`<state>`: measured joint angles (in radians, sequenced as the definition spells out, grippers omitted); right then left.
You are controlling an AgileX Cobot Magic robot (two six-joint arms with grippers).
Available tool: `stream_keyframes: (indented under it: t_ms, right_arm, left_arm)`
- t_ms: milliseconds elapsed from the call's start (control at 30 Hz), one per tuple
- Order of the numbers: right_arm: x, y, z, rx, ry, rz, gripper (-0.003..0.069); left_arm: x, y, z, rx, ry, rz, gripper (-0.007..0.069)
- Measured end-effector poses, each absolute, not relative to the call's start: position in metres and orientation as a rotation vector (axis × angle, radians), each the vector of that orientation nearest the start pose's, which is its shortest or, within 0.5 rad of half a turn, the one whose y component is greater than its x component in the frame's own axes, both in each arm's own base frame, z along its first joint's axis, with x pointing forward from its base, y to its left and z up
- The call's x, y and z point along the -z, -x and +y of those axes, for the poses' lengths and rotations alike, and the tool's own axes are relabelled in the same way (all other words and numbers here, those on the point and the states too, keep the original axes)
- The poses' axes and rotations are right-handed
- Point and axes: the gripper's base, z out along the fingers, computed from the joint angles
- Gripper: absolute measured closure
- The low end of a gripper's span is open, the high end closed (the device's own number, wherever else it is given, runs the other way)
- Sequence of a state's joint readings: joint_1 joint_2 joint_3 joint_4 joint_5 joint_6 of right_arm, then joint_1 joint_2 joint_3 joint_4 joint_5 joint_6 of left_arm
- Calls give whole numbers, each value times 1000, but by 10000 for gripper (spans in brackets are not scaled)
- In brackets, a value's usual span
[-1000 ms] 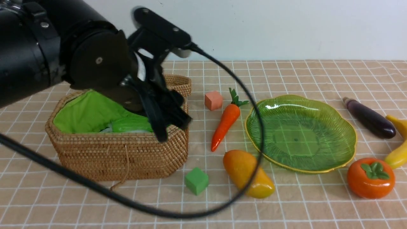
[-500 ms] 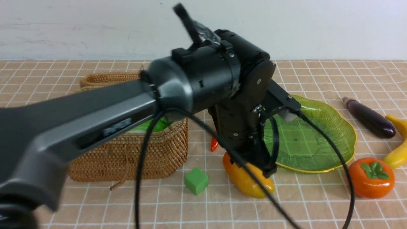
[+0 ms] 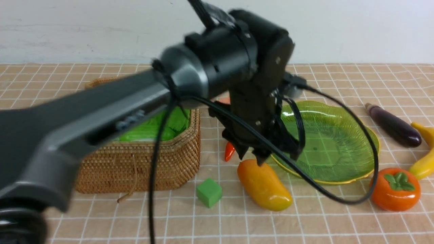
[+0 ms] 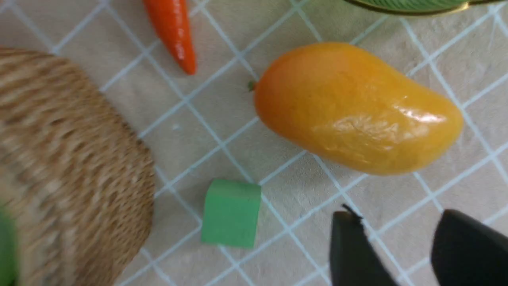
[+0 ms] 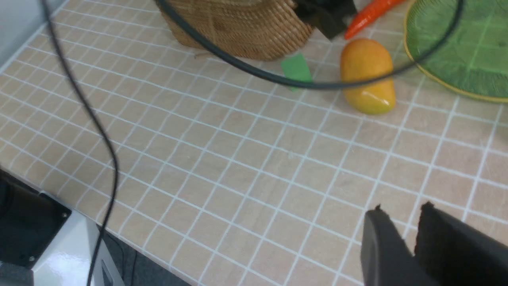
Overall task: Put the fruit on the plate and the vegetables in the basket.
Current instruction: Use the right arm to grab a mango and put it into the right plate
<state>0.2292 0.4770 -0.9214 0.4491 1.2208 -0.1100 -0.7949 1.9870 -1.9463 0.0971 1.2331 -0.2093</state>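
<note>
The orange-yellow mango [image 3: 264, 184] [image 4: 357, 109] lies on the table between the wicker basket [image 3: 135, 159] and the green glass plate [image 3: 339, 135]. My left gripper [image 3: 268, 157] [image 4: 397, 214] hovers above the mango, open, with only table between its fingers. The carrot [image 4: 172, 31] lies behind the mango, mostly hidden by the arm in the front view. Right of the plate are the purple eggplant [image 3: 395, 125], the banana [image 3: 423, 159] and the persimmon [image 3: 395, 189]. A ridged light-green vegetable [image 3: 152, 127] lies in the basket. My right gripper [image 5: 401, 210] hangs over bare table with a narrow gap, holding nothing.
A small green cube [image 3: 209, 192] [image 4: 231, 212] sits in front of the basket's right corner, close to the mango. The left arm's black cable [image 3: 325, 193] loops over the plate and the mango. In the right wrist view the table's near edge [image 5: 131, 242] shows.
My left arm has swung right from above the basket to the mango. Over the last half second its gripper has lifted a little. The mango has not moved.
</note>
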Motion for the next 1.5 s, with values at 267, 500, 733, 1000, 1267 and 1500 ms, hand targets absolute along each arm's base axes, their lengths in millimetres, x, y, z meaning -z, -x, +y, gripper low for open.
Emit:
stream_keyframes:
  t_ms: [267, 500, 733, 1000, 1267, 1500]
  right_arm:
    - [-359, -110, 62, -632, 349, 2486, 589]
    - [-324, -174, 91, -724, 370, 2648, 625]
    - [-315, -227, 163, -548, 620, 2669, 621]
    - [-273, -304, 216, -284, 647, 2731, 335]
    - [-227, -338, 232, -175, 658, 2766, -11]
    - [-191, -349, 236, -111, 681, 2810, 36]
  left_arm:
    - [-423, -218, -211, 324, -693, 2387, 638]
    - [-413, -143, -140, 518, -619, 2130, 638]
    - [-371, -85, -84, 686, -527, 1828, 638]
    - [-366, -66, -64, 709, -504, 1749, 638]
    - [-360, -65, -64, 685, -520, 1820, 638]
    - [-359, -65, -64, 683, -521, 1826, 638]
